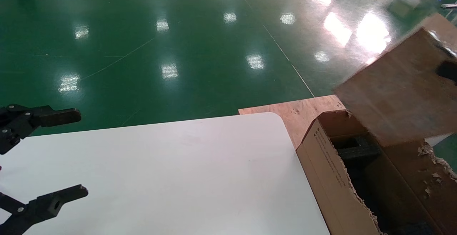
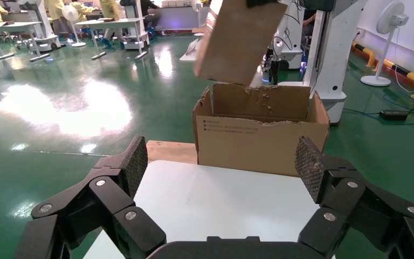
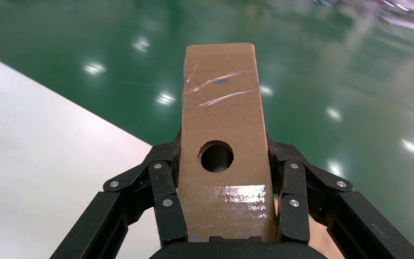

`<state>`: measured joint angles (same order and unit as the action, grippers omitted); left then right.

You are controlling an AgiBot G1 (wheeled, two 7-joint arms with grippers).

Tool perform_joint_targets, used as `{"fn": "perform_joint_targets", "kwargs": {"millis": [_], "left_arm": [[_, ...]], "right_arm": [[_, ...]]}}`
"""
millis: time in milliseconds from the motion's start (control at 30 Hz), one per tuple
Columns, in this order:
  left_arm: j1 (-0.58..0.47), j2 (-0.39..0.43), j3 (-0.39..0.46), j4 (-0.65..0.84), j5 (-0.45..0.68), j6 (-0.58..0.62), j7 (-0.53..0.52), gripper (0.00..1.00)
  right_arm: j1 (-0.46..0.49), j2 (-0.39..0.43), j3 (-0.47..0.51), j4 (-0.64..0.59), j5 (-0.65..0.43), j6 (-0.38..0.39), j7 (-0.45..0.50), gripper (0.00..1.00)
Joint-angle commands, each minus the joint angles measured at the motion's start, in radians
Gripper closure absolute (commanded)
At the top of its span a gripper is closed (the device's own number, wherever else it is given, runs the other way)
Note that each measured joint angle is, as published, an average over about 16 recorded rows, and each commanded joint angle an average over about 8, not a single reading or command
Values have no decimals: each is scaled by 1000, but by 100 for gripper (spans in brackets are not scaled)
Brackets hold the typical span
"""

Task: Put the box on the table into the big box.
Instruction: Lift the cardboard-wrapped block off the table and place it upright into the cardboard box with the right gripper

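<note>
My right gripper (image 3: 223, 154) is shut on the box (image 3: 221, 97), a small flat brown cardboard box with a round hole and clear tape. In the head view the box (image 1: 400, 88) hangs tilted in the air above the far end of the big box (image 1: 332, 170), a torn open carton with dark foam inside, standing just off the table's right edge. The right gripper (image 1: 448, 71) shows only as a dark patch on the box. My left gripper (image 1: 82, 153) is open and empty over the left of the white table (image 1: 178, 170).
A plywood board (image 1: 303, 110) lies under the carton beyond the table's rounded corner. Glossy green floor surrounds everything. In the left wrist view the carton (image 2: 259, 140) stands past the table (image 2: 221, 199), with the held box (image 2: 240, 40) above it and a white robot base (image 2: 334, 48) behind.
</note>
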<state>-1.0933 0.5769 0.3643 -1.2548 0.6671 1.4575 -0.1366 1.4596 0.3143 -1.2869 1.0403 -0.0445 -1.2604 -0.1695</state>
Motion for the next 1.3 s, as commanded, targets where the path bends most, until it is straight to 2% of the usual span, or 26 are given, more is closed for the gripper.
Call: {"fn": "perform_joint_targets", "kwargs": {"millis": [33, 167, 333, 600, 833, 1300], "left_arm": [[0, 0, 0, 0, 0, 0, 0, 0], [0, 0, 0, 0, 0, 0, 0, 0], [0, 0, 0, 0, 0, 0, 0, 0], [0, 0, 0, 0, 0, 0, 0, 0], [0, 0, 0, 0, 0, 0, 0, 0], [0, 0, 0, 0, 0, 0, 0, 0]], "right_arm": [[21, 65, -67, 24, 41, 25, -30, 100], [121, 118, -259, 85, 124, 119, -116, 100], [256, 143, -481, 138, 222, 222, -224, 100], [410, 145, -745, 110, 317, 287, -321, 100], [502, 136, -888, 28, 355, 285, -347, 100], [642, 64, -1079, -167, 382, 243, -334, 100]]}}
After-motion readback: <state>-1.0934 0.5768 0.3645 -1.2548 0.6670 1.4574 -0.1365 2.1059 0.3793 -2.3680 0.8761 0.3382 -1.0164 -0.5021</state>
